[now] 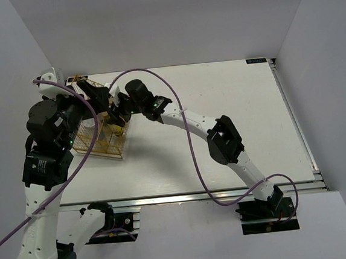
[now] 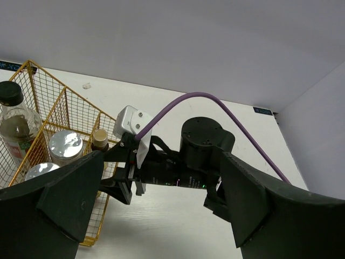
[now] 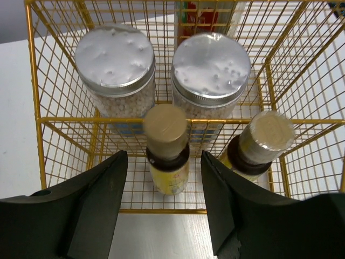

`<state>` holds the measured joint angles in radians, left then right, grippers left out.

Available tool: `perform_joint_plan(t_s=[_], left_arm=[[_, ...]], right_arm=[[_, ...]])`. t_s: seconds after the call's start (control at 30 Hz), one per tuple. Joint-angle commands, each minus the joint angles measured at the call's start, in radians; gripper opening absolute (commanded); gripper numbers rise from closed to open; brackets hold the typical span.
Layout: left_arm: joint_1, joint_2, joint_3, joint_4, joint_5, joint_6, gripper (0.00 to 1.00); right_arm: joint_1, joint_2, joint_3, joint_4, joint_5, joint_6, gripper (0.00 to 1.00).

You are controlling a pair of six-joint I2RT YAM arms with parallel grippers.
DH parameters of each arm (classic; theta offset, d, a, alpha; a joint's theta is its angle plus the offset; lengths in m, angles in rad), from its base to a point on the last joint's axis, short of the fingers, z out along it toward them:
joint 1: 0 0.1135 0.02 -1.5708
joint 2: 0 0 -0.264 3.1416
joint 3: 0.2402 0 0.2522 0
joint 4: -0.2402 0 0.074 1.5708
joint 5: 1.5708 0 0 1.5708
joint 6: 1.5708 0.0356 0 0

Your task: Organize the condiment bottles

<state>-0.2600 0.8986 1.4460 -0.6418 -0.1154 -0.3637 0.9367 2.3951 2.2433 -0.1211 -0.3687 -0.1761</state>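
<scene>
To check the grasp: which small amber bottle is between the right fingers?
The gold-capped amber bottle, centred between the fingers; the grey-capped amber bottle sits off to the side.

We see two arms of glossy white moulded shell links (image 1: 187, 121) joined by chunky matte black joint housings (image 1: 224, 140), a few of them showing tiny green indicator lights (image 2: 204, 186). A smooth purple cable (image 1: 195, 164) runs in loose loops along each arm. The right wrist carries a small rounded white camera block (image 2: 131, 122) marked by two small dark screw heads, set beside a round black motor drum (image 2: 207, 137). Both wrists end in broad, wedge-shaped matte black plastic fingers (image 3: 89, 213) with faintly grainy faces and softly rounded edges.
</scene>
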Motion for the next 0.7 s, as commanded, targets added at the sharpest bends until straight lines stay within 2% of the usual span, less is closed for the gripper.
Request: perform_joint_plan(t_s=[0.0,0.3,0.4,0.43,0.47,0.57,0.67], left_arm=[[0.004,-0.006,-0.012,0.031,0.011,0.000,0.98],[0.004,0.016,-0.001,0.065,0.029,-0.003,0.98],[0.004,0.033,-0.004,0.085,0.055,-0.006,0.98],[0.004,0.037,-0.010,0.090,0.066,-0.011,0.98],[0.004,0.048,-0.016,0.103,0.092,-0.014,0.98],[0.002,0.072,-0.048,0.139,0.161,-0.030,0.98],[0.004,0.098,-0.084,0.178,0.203,-0.046,0.98]], right_arm=[[0.005,-0.068,-0.017,0.055,-0.010,-0.011,0.63],[-0.045,-0.281,-0.066,0.066,-0.056,0.104,0.67],[-0.116,-0.356,-0.105,-0.003,-0.088,0.165,0.76],[-0.168,-0.376,-0.149,-0.015,-0.104,0.177,0.85],[-0.196,-0.428,-0.187,-0.021,-0.120,0.208,0.89],[-0.304,-0.531,-0.342,-0.063,-0.147,0.236,0.89],[-0.393,-0.583,-0.390,-0.213,-0.086,0.193,0.89]])
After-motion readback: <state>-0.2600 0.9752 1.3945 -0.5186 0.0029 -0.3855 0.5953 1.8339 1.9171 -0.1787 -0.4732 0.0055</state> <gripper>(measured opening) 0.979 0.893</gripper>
